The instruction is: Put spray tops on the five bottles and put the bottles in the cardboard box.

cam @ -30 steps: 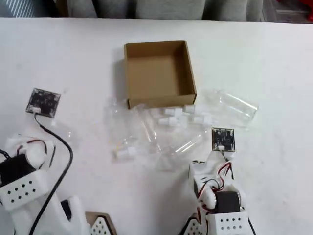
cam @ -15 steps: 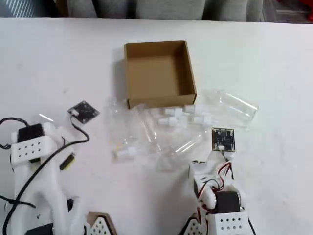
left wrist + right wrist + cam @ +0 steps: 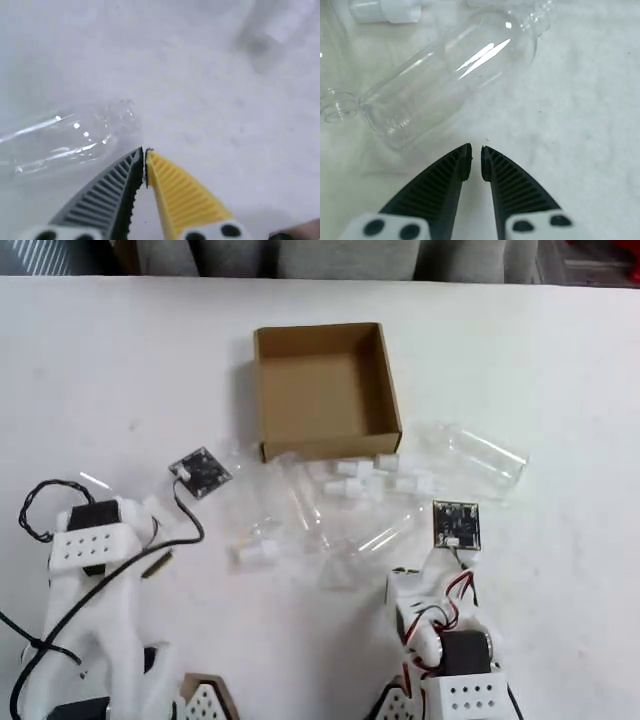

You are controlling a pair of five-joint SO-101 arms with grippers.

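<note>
Nothing is capped or boxed yet. The cardboard box [image 3: 325, 390] is sitting empty on the table [image 3: 120, 350], with clear bottles [image 3: 480, 455] and white spray tops [image 3: 375, 478] lying scattered just in front of it. The left pincer [image 3: 145, 152] is hanging closed and empty beside the neck of one bottle [image 3: 65, 137]. The right pincer [image 3: 475, 162] is all but closed and gripping nothing near a second bottle [image 3: 455, 75]. The first pickup looks to be in hand, and for that a pincer needs opening.
</note>
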